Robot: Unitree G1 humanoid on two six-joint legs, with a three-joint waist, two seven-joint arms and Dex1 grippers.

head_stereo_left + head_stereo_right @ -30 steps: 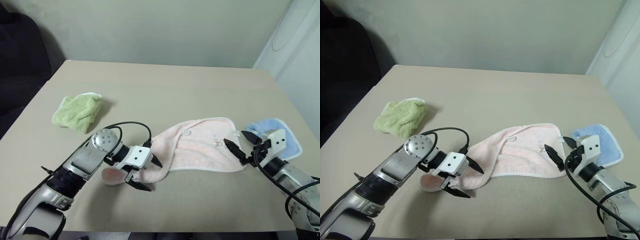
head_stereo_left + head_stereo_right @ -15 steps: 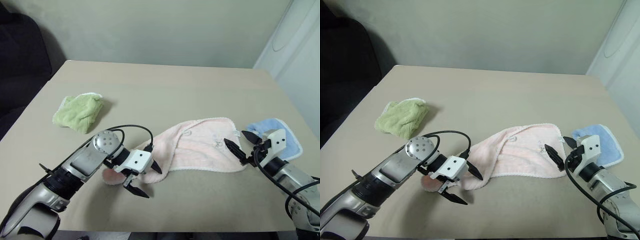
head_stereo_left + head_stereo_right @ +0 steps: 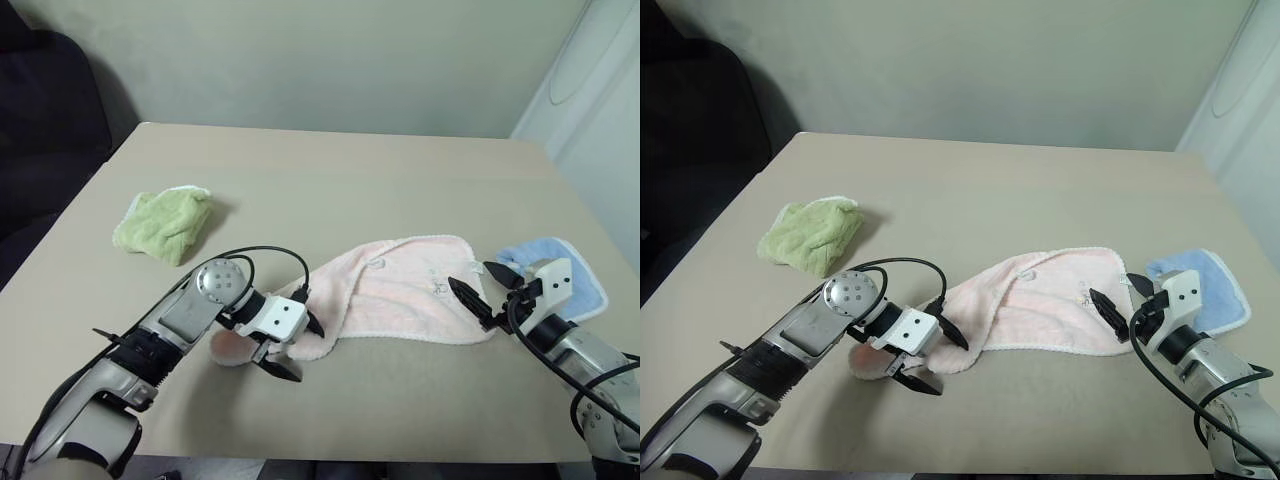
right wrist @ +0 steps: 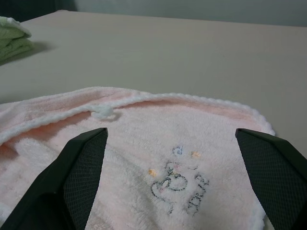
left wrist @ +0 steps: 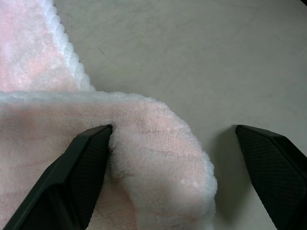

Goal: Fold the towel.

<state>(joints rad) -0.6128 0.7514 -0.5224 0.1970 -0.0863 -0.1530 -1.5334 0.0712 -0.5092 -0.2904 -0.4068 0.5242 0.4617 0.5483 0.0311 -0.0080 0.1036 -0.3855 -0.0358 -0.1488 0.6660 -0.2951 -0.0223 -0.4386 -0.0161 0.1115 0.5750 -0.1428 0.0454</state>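
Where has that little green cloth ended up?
The green cloth lies bunched on the table's left side, well apart from the pink towel and beyond the left gripper.

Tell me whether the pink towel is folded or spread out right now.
Neither neatly: the towel lies rumpled on the table, its right part flat with the embroidery showing, its left end bunched and doubled over between the open left gripper's fingers.

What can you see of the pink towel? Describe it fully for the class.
The towel is pale pink terry with a white trim, a small white loop and a small embroidered motif. It lies rumpled on the table, its left end bunched and folded over. The open left gripper straddles that corner, one finger touching it. The open right gripper hovers at its right edge.
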